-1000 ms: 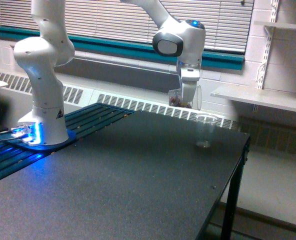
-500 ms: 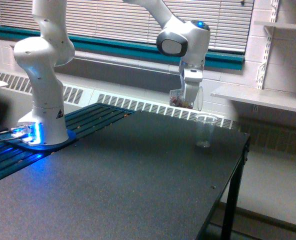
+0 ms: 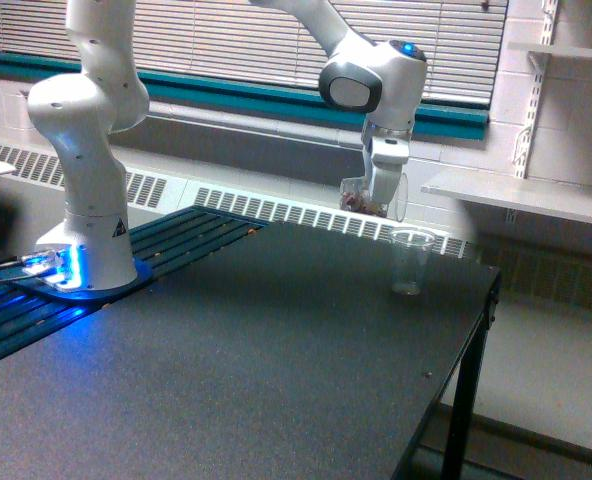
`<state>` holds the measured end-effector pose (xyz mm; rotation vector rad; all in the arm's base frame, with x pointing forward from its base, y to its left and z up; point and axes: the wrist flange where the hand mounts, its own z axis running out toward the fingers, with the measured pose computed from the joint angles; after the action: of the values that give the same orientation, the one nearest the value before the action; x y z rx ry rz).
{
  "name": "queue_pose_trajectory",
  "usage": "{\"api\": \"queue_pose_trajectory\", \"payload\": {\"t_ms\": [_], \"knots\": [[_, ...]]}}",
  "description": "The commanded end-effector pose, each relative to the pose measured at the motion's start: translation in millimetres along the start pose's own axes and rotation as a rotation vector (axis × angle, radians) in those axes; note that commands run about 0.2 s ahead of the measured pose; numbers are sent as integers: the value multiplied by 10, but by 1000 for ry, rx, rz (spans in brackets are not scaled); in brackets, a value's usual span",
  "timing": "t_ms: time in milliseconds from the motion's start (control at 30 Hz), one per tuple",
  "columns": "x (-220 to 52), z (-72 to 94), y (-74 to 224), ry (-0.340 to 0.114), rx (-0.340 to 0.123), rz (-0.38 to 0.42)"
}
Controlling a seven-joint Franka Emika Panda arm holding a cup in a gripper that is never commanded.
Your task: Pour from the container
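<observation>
My white gripper (image 3: 381,200) hangs above the far right part of the black table (image 3: 276,370), shut on the container (image 3: 355,197), a small clear plastic cup with dark reddish bits in its bottom. The cup is held slightly tilted, up and to the exterior view's left of a taller tapered clear cup (image 3: 410,261) that stands on the table near the far right corner. The gripper's fingers are mostly hidden behind the cup and the hand.
The arm's white base (image 3: 86,240) stands at the exterior view's left on a slatted platform with a blue light. The table's right edge (image 3: 456,370) drops off close to the standing cup. A white shelf (image 3: 521,200) sticks out from the wall at the right.
The gripper with the small cup has drifted slightly to the exterior view's right, closer to above the standing cup. The standing cup has not moved.
</observation>
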<state>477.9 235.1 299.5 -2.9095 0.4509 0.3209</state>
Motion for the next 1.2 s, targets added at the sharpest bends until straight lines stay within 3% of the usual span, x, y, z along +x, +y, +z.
{"api": "queue_pose_trajectory", "payload": {"t_ms": [33,1200], "knots": [[-12,-48,-31,-25,-18,-3],[96,-78,-105,-86,-58,-21]]}}
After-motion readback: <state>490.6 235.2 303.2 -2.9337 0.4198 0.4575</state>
